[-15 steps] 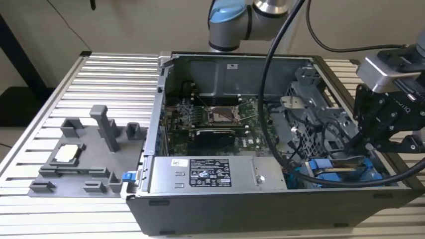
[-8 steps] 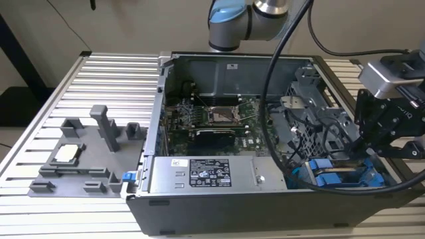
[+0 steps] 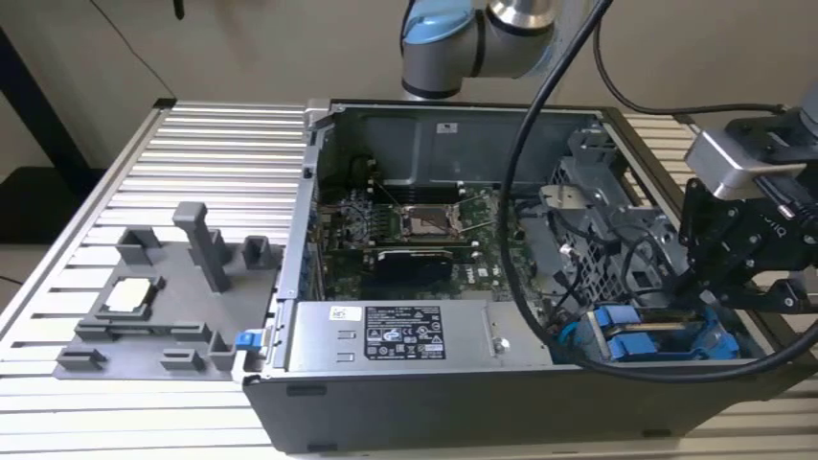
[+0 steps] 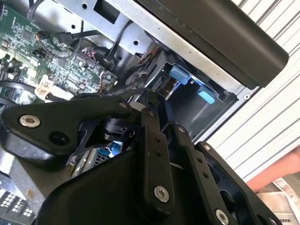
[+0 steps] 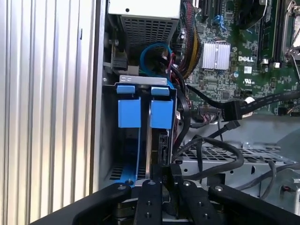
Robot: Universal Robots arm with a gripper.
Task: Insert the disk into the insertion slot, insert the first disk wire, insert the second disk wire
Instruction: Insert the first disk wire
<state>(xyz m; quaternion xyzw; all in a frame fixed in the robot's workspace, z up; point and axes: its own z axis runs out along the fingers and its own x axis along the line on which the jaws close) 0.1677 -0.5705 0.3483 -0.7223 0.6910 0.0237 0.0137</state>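
The disk point(image 5: 161, 115) stands edge-on in the insertion slot point(image 5: 107, 140), and its blue carrier tabs show side by side in the first wrist view. In the exterior view the slot point(image 3: 715, 340), with its blue fittings, sits at the case's near corner on the exterior view's right. My gripper point(image 3: 693, 299) hangs just over it. The fingers point(image 5: 152, 187) are drawn close together, and a black disk wire plug point(image 5: 162, 145) at the disk's edge lies at their tips. In the second wrist view the gripper point(image 4: 151, 99) points toward the slot point(image 4: 187, 101).
The open computer case holds a motherboard point(image 3: 409, 230), a grey power-supply box point(image 3: 383, 335) and a perforated cage point(image 3: 601, 240). Loose black cables point(image 5: 211, 145) lie beside the slot. A grey fixture point(image 3: 153, 307) stands on the slatted table point(image 3: 205, 144). The arm's thick cable point(image 3: 524, 192) drapes over the case.
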